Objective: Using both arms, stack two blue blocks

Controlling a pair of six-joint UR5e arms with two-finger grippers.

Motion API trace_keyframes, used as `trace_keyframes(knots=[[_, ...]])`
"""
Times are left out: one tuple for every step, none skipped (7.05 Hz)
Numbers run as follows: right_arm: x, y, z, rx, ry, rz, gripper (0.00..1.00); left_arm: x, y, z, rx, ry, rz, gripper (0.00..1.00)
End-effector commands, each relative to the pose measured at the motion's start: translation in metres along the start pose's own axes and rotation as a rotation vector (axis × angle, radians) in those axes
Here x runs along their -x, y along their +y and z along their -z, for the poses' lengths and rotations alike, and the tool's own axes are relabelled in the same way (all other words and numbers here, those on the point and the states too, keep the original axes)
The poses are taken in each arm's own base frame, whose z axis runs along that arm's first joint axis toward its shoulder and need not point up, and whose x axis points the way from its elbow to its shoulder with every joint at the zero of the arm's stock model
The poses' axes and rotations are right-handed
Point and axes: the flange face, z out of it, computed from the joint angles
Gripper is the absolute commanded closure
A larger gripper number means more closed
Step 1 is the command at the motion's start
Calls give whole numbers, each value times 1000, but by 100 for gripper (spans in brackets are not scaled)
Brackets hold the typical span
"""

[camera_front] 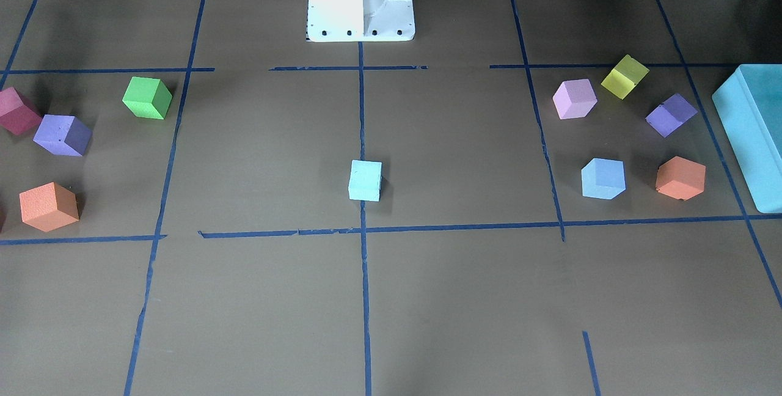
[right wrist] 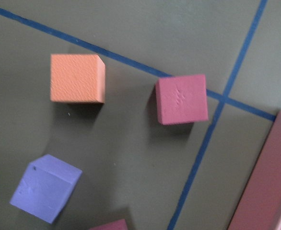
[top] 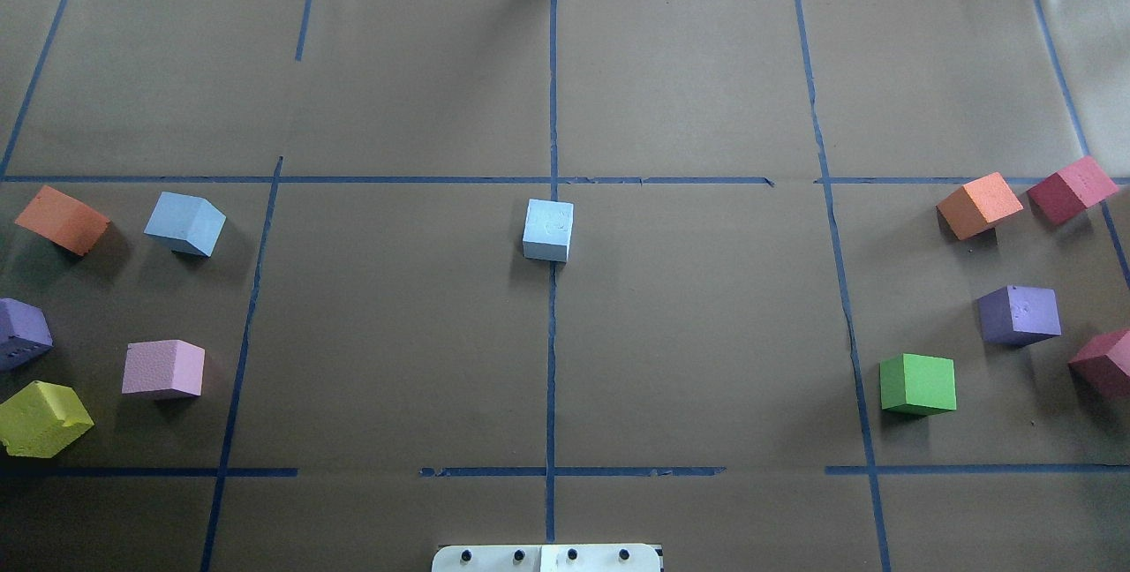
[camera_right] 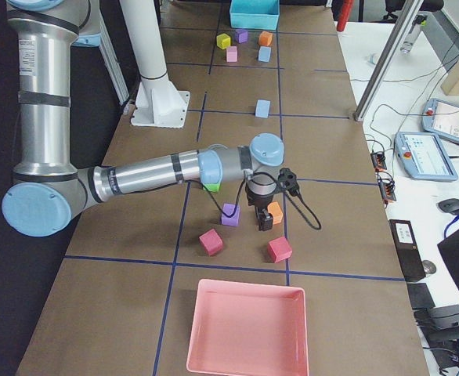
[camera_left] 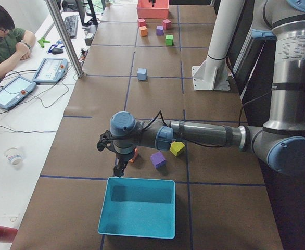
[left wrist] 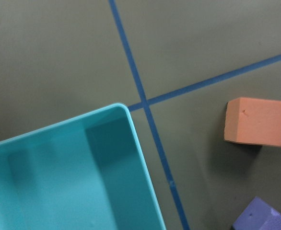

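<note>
Left gripper (camera_left: 119, 169) hung just by the teal box (camera_left: 137, 208) corner, pointing down. Its jaws held nothing, but I couldn't tell how far they were parted. Same for the right gripper (camera_right: 265, 222), also empty, which hung over the maroon cube (right wrist: 181, 99) group.

The periwinkle blue block (camera_front: 603, 179) lay past the orange cube (left wrist: 255, 120) from the left jaws, towards table centre, near but not under them. The pale cyan block (top: 547, 230) sat on the centre tape line, well apart from both jaws and roughly between them.

Both are cubes, so no long axis. The cyan one lay flat, nearly square to the tape. The periwinkle one lay flat but turned slightly from the grid.
</note>
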Motion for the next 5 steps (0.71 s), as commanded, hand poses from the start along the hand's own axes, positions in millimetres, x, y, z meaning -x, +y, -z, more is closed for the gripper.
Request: trace_keyframes(knots=[[-23, 58, -9, -10, 2, -51, 0, -14, -8, 6, -33, 64, -29, 0], [-23, 55, -9, -13, 2, -78, 0, -38, -19, -3, -61, 70, -122, 0], [-22, 54, -8, -17, -2, -90, 0, -79, -35, -33, -27, 103, -146, 0], [-22, 54, -8, -16, -2, -91, 0, -114, -58, -47, -18, 124, -95, 0], [-22, 54, -8, -17, -2, -90, 0, -153, -82, -60, -9, 148, -60, 0]])
